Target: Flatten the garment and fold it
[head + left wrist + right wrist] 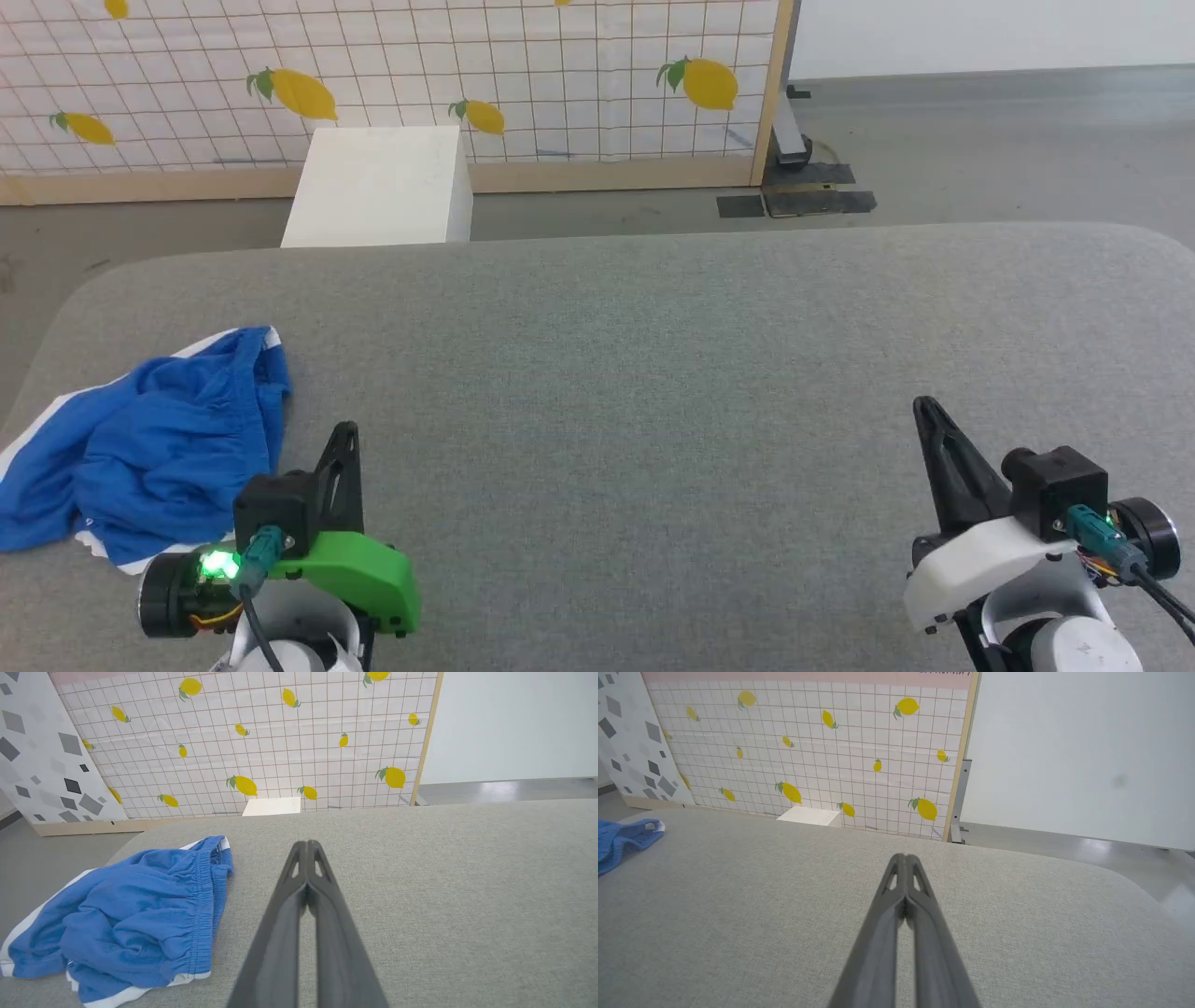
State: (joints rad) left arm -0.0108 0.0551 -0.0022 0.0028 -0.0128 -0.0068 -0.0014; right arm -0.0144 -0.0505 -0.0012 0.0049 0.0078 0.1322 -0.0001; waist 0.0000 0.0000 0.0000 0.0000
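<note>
The garment (149,443) is a pair of bright blue shorts with white trim, lying crumpled at the near left of the grey padded table (653,373). The left wrist view shows the garment (135,914) bunched with its gathered waistband uppermost, and a corner of the garment (621,837) reaches the right wrist view's left edge. My left gripper (344,439) is shut and empty, just right of the shorts without touching them; its tips (306,847) hover over bare table. My right gripper (926,411) is shut and empty far to the right, its tips (903,860) over bare cloth.
A white box (383,187) stands on the floor behind the table's far edge. Behind it is a lemon-print grid panel (523,75) with a wooden frame. The table's rounded left edge runs close to the shorts. Grey floor (980,140) lies beyond on the right.
</note>
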